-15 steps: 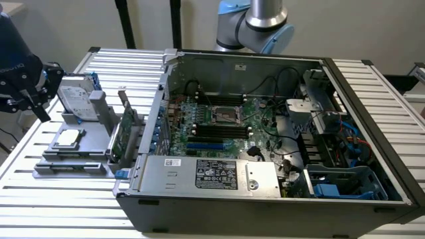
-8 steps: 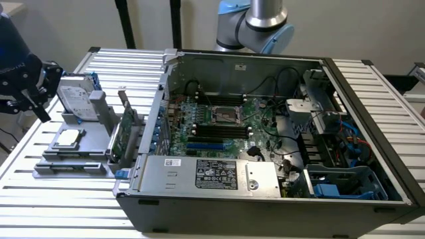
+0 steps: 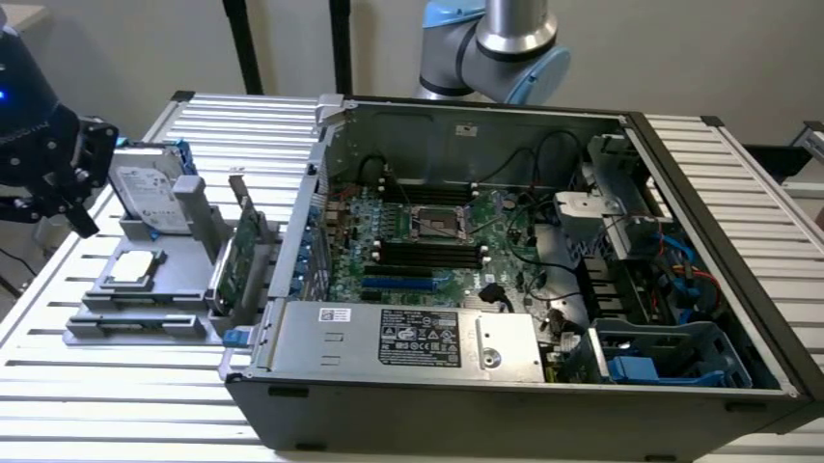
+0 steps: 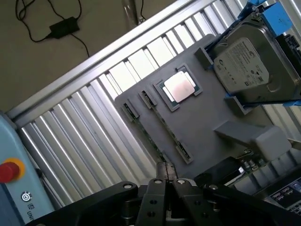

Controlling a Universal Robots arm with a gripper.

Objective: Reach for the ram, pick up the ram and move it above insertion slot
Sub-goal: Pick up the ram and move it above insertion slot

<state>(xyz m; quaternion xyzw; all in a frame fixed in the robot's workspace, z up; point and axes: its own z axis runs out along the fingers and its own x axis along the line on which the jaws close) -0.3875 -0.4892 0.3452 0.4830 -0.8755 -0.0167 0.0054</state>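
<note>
Arm with a dark two-fingered gripper [image 4: 170, 176] posed over a flat grey plastic holding fixture [image 4: 202, 132] that lies on a table of ribbed metal slats [image 3: 129, 405], at the exterior view's left of a large open dark-grey computer case [image 3: 721, 193]. The fingers are drawn together with nothing between them. The ram [image 4: 165, 126], seen edge-on in the wrist view as a long thin strip, stands in a narrow slot of the fixture between two small end clips; its colour and chips cannot be made out at this angle. One end of that strip lies well below the fingertips, and they do not touch it. Also seated in the fixture are a square silver processor chip [image 4: 178, 87], a boxy silver hard drive [image 4: 244, 66] propped against blue rails, and a wider green expansion card [image 3: 242, 253] standing upright next to the case wall. The insertion slot, one of the long black memory sockets [image 3: 425, 256] on the green motherboard, lies inside the case, well apart from the gripper. Judged progress: the reach looks far from complete, with the tool still high above the ram; the grasp is not yet made, the ram is not lifted, and the transfer to a point above the socket is not begun.
</note>
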